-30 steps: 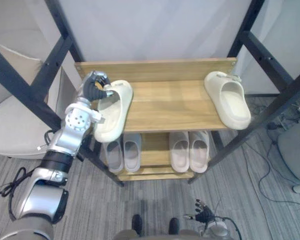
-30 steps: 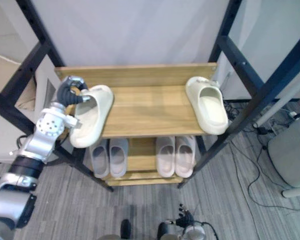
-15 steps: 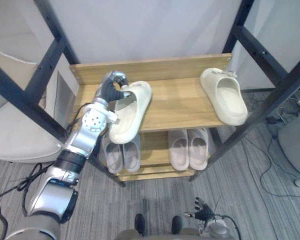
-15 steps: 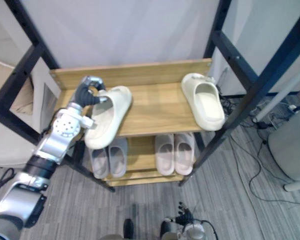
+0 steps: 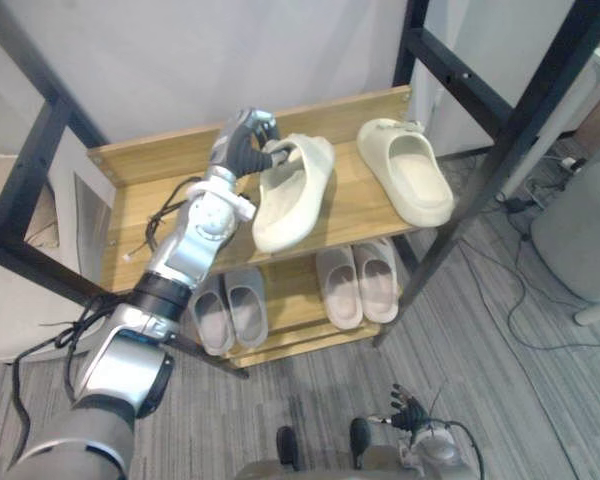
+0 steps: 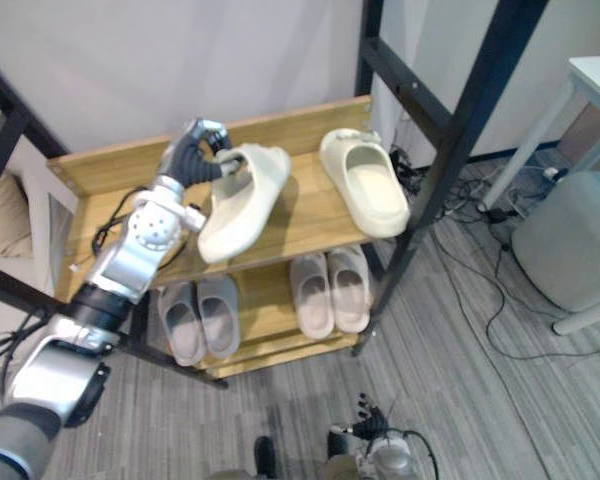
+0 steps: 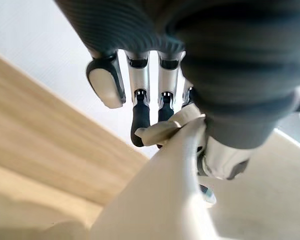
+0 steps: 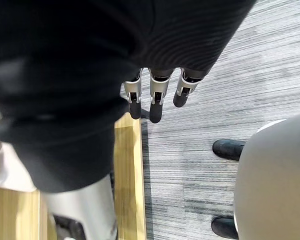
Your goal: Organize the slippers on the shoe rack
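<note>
Our left hand [image 5: 243, 152] is closed on the cream slipper [image 5: 292, 195], its fingers [image 7: 139, 118] curled over the edge of the strap at the toe end. The slipper hangs from the hand, rolled onto its side, with its heel just inside the front edge of the top shelf [image 5: 140, 215] of the shoe rack. We cannot tell whether the heel touches the wood. Its mate [image 5: 408, 182] lies flat on the same shelf, just to the right of the hand and close beside the carried slipper. The two do not appear to touch.

We judge the step in hand to be setting this slipper down next to its mate. To do it well, we should roll the wrist until the sole faces the shelf and turn the toe to match the mate. We should then lower the slipper until it is fully supported and only then release the fingers (a release now could tip it off the front edge).

Our right hand [image 5: 408, 411] hangs low with its fingers relaxed. Two pairs [image 5: 230, 310] sit on the shelf below.
</note>
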`<state>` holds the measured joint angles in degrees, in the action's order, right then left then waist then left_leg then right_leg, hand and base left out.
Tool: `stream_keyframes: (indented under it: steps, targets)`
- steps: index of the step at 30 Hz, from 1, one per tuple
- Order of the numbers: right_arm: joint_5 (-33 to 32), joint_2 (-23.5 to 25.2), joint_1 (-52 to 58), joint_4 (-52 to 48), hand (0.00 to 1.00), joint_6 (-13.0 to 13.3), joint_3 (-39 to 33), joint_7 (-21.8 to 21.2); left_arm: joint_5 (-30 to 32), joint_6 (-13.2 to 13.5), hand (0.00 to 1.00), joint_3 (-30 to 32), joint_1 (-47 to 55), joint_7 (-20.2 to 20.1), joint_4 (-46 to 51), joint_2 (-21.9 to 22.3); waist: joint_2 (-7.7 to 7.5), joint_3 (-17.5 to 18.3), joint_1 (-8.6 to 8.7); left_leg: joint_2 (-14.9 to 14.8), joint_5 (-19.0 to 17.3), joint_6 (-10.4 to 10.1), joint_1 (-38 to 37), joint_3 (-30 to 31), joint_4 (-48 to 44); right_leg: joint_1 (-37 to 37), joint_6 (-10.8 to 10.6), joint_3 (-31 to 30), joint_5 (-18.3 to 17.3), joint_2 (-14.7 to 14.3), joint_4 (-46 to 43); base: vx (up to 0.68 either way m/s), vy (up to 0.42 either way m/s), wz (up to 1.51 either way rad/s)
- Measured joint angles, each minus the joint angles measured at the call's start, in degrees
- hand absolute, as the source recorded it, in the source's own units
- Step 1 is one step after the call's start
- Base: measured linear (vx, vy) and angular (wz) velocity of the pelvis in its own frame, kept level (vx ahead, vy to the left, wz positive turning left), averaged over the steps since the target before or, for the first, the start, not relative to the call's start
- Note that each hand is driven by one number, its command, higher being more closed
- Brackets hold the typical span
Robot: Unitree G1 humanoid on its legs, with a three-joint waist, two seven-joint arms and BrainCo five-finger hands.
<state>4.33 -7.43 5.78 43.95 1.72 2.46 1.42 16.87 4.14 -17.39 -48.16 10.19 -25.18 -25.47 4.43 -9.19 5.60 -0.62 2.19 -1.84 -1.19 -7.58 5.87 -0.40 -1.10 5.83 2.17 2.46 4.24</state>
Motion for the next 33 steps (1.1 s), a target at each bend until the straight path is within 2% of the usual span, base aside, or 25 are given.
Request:
stream_keyframes:
  steps: [4,15,16,33]
  targets:
    - [0.0,0.0,0.0,-0.3,0.0,0.0,0.0,0.9,1.2,-0.7,1.0,0.0,-2.3,1.0,-0.8,0.7,-0.06,-0.1,0.31,0.1,0.0,0.1,1.2,-1.2,0.0,-1.6,-0.2,-1.3,0.8,0.0,0.1,0.02,0.017,-0.17]
    - [-0.5,0.0,-0.2,-3.0,0.0,0.7,0.0,1.7,2.3,-2.2,1.0,2.3,-8.3,4.1,-4.3,1.1,-0.65,-3.2,1.33,0.2,-0.3,0.5,2.3,-2.9,0.0,-4.1,-0.5,-5.1,2.3,0.1,0.3,-0.01,0.017,-0.18]
    - [-0.5,0.0,-0.3,-3.0,0.0,0.8,0.0,1.9,2.8,-2.2,0.0,2.3,-8.7,4.5,-4.8,1.1,-0.65,-3.2,1.37,0.2,-0.3,0.6,2.5,-2.9,0.0,-4.3,-0.6,-5.2,2.3,0.1,0.2,0.0,0.015,-0.05]
    - [-1.0,0.1,-0.9,-2.5,0.0,1.7,0.0,2.2,4.4,-3.2,0.0,4.1,-9.8,6.0,-5.4,2.2,-1.3,-4.1,1.69,0.6,-0.3,0.6,3.2,-2.6,0.0,-5.3,-0.8,-5.9,2.8,0.4,0.2,0.0,0.004,-0.03]
